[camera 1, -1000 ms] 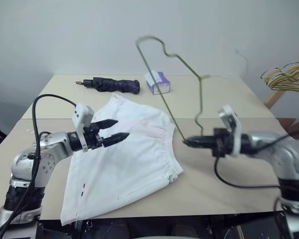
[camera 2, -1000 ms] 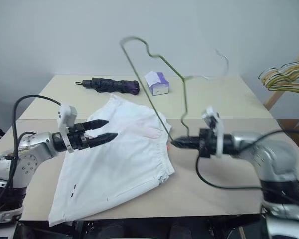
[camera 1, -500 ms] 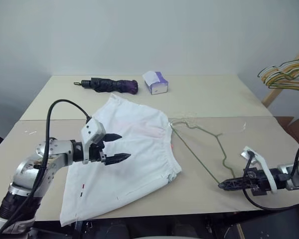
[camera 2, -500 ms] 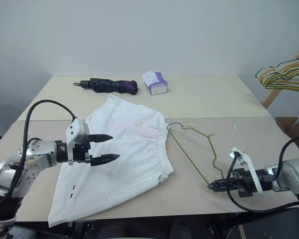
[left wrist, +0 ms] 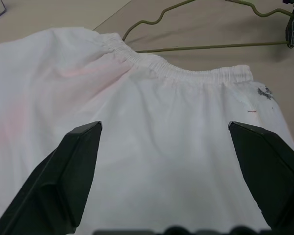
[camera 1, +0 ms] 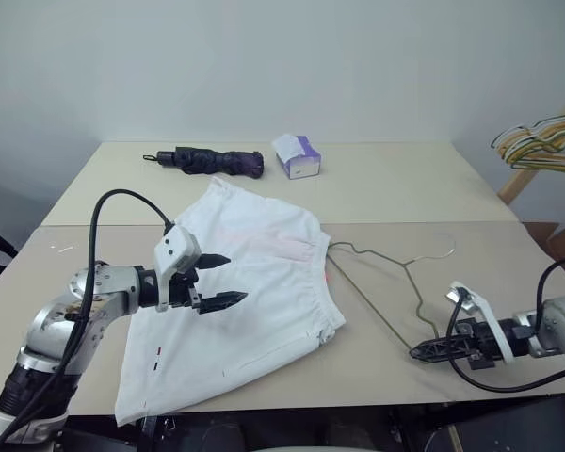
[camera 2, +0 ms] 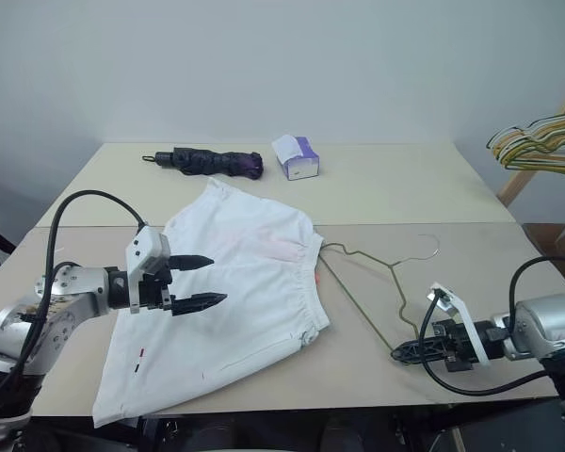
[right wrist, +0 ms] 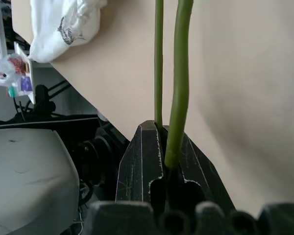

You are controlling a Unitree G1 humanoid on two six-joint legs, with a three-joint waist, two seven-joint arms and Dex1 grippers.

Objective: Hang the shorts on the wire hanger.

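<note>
Left eye view shows the shorts (camera 1: 245,301) spread flat on the desk (camera 1: 386,188), waistband toward the right, legs reaching down to the near edge, with a tiny red-and-dark mark near the lower left hem. The left end effector (camera 1: 222,281) hovers over the middle of the cloth with its two fingers spread wide, grasping nothing; from its wrist camera the fingers (left wrist: 73,161) stand well apart above the white fabric, the gathered waistband running across beyond them.

Just right of the waistband lies the hanger (camera 1: 386,282), flat on the desk, its long wire running from beside the waistband down toward the near right, its small hook pointing toward the far right. The right end effector (camera 1: 424,352) sits low near the front right edge of the desk, clenched on the hanger's near corner; its wrist camera shows two strands of olive wire (right wrist: 179,83) pinched between the closed fingers.

At the far side of the desk rest a folded dark umbrella (camera 1: 212,161) and, just beside it, a small white-and-purple tissue pack (camera 1: 297,155). Off the desk to the right hangs a bunch of coloured hangers (camera 1: 541,143) on a wooden rack.
</note>
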